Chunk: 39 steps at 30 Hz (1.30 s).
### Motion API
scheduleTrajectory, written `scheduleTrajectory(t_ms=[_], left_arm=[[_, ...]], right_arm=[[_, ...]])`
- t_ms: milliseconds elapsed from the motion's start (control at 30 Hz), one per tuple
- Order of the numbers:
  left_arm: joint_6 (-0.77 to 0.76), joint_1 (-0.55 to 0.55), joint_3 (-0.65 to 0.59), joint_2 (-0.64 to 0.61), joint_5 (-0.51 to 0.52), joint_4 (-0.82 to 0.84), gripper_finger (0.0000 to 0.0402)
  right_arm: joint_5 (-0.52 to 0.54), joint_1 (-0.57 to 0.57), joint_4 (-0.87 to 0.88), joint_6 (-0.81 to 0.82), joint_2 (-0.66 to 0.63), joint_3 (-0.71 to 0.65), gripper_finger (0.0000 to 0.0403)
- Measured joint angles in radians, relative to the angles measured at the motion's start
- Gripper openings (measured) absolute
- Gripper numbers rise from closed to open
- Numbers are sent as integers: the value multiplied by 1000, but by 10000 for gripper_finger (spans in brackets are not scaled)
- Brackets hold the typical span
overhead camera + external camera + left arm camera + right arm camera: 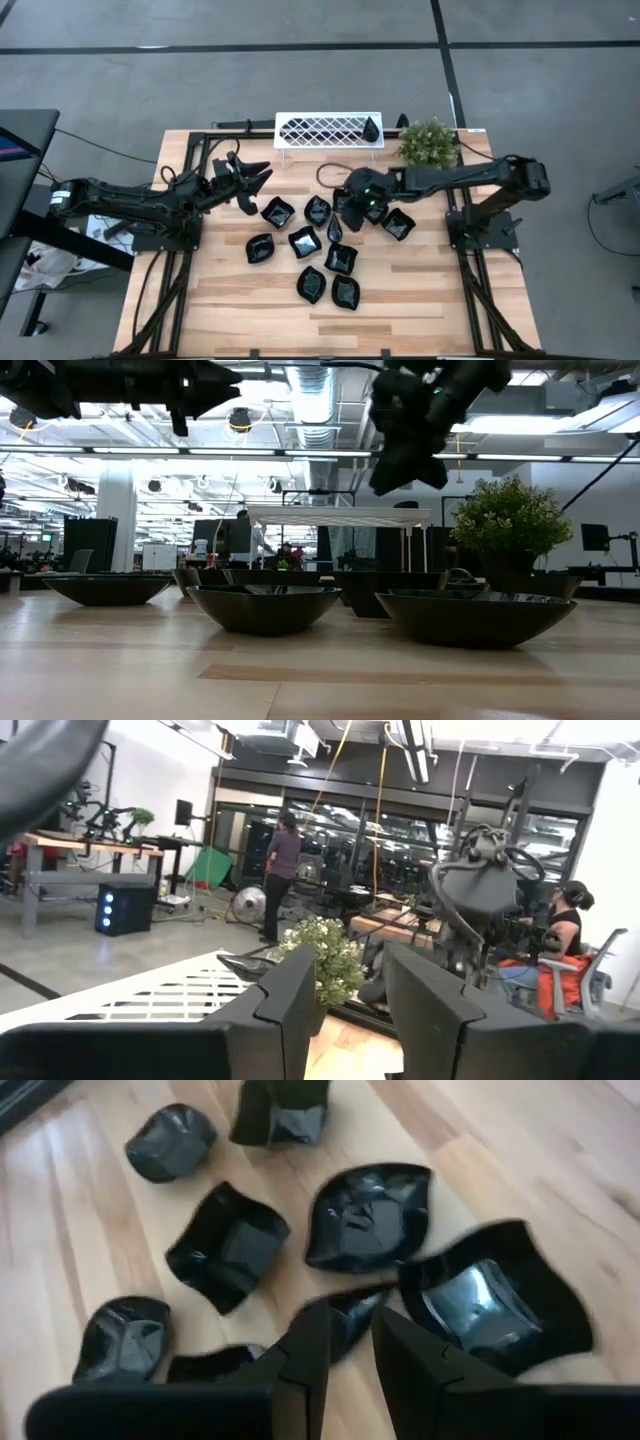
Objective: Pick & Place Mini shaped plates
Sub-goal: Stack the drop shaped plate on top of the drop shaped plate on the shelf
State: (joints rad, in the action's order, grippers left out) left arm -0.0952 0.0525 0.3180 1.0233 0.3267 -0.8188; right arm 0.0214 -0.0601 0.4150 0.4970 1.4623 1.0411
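Two dark arms reach over a pale wooden table (pixel 420 300). About ten small glossy black plates (pixel 305 241) cluster mid-table, some touching. They look rigid, light and slippery, likely best pinched at a raised rim. The left gripper (pixel 248 176) hangs beside the cluster, fingers parted, empty. The right gripper (pixel 345 1342) hovers above the cluster's far side, fingers narrowly apart, holding nothing. Bare wood nearer the front edge leaves moving room.

Bright even overhead light; glare on black plates (pixel 365 1215) (right wrist view motion-blurred).
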Motion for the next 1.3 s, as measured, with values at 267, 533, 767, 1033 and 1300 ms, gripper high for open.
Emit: scheduleTrajectory(t_ms=[267, 533, 767, 1033, 1300], left_arm=[[0, 0, 0, -2, -3, 3, 122], [0, 0, 0, -1, -3, 3, 122], [0, 0, 0, -2, -3, 3, 122], [0, 0, 0, -2, -3, 3, 122], [0, 0, 0, -2, -3, 3, 122]], right_arm=[[-38, 24, -42, -1, 130, -2, 78], [-97, 26, -91, 36, 211, -1, 78], [-96, 21, -131, 27, 244, 0, 79], [-99, 19, -111, 27, 246, -1, 79], [-75, 19, -109, 63, 246, -1, 79]])
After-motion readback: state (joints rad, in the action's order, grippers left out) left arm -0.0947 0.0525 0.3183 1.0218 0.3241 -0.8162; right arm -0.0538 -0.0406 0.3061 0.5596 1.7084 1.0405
